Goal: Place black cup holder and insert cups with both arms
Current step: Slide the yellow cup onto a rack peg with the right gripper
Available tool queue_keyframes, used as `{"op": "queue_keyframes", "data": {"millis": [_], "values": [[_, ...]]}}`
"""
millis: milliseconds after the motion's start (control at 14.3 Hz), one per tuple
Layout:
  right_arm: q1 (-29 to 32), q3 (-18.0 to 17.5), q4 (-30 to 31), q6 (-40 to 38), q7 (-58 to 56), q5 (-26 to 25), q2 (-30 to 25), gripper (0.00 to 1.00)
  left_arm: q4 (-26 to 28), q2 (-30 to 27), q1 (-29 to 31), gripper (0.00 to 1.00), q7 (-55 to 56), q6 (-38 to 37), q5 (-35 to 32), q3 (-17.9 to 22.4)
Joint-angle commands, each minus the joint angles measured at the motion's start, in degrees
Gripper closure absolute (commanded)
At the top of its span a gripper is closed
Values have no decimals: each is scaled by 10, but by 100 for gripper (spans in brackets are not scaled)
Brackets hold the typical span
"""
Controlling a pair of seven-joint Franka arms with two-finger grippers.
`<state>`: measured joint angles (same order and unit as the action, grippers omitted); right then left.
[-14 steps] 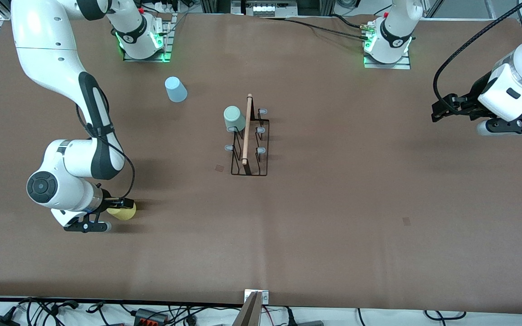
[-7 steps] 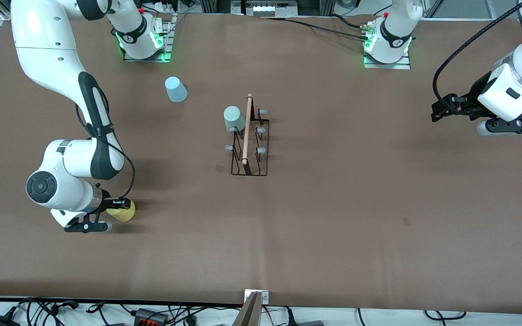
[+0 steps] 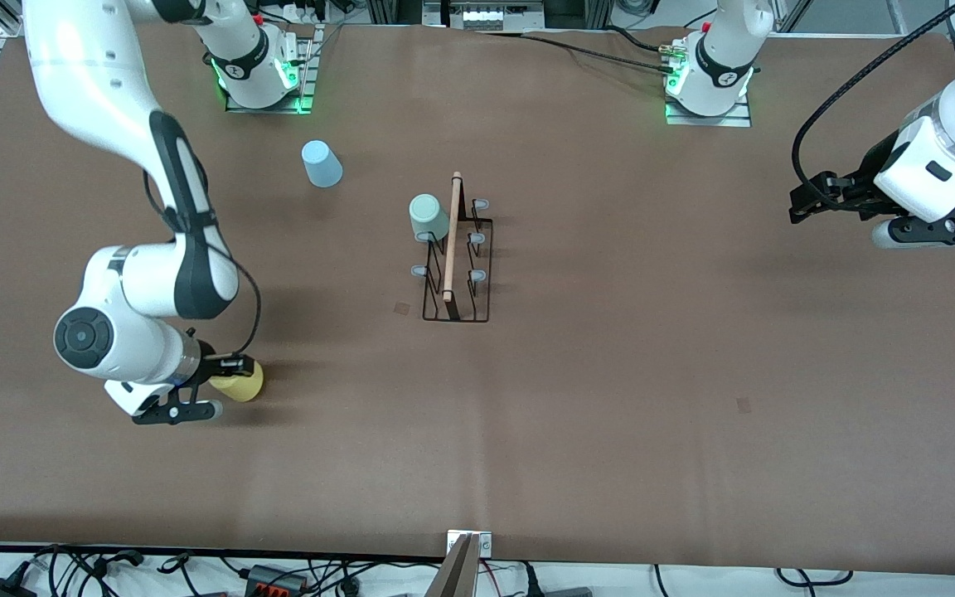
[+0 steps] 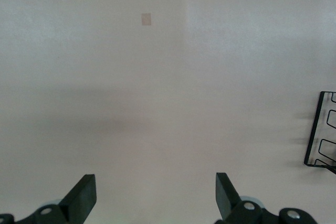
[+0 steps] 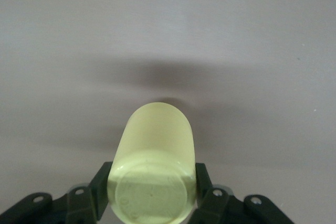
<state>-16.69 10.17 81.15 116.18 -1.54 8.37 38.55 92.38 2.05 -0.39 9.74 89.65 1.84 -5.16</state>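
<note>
Right pincer [image 3: 233,375] has the yellow cup [image 3: 241,384] clamped between its fingers, low over the desk [image 3: 610,398] toward the right arm's end, well apart from the holder [image 3: 455,257]. The right wrist view confirms the grip: the cup [image 5: 153,169] sits squeezed between both fingers, a shadow on the desk just ahead of it, so I'd say it is lifted a little rather than resting, though that is hard to be sure of.

The holder stands upright mid-desk, wooden rod [image 3: 451,237] along its top, so the placing part looks done. The mint cup [image 3: 427,217] already sits on one of the pegs on the right arm's side of the rod. That's one cup in. The other pegs [image 3: 477,239] show bare grey-blue tips.

The blue cup [image 3: 322,163] stands upside down on the desk, farther from the front camera than the holder and nearer the right arm's base, untouched.

Left pincer [image 3: 809,203] waits up over the left arm's end of the desk, holding nothing; its wrist view shows the fingers [image 4: 83,196] spread wide apart over bare desk, with only a corner of the holder [image 4: 321,132] at the edge.

So: holder set, one cup of three hung, the second gripped and needing a carry across to a free peg, the third not yet picked up.
</note>
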Motion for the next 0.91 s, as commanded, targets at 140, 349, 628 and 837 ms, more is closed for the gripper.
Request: {"op": "queue_keyframes", "data": {"millis": [140, 349, 628, 837], "values": [[-76, 1, 12, -79, 100, 10, -75, 79, -11, 1, 0, 0, -1, -11, -11, -3], [-134, 0, 12, -97, 200, 37, -99, 79, -11, 1, 0, 0, -1, -12, -11, -2], [-209, 1, 12, -96, 340, 55, -103, 79, -11, 2, 10, 0, -2, -11, -11, 0], [-237, 1, 12, -90, 372, 55, -89, 79, -11, 2, 8, 0, -2, -11, -11, -1]]}}
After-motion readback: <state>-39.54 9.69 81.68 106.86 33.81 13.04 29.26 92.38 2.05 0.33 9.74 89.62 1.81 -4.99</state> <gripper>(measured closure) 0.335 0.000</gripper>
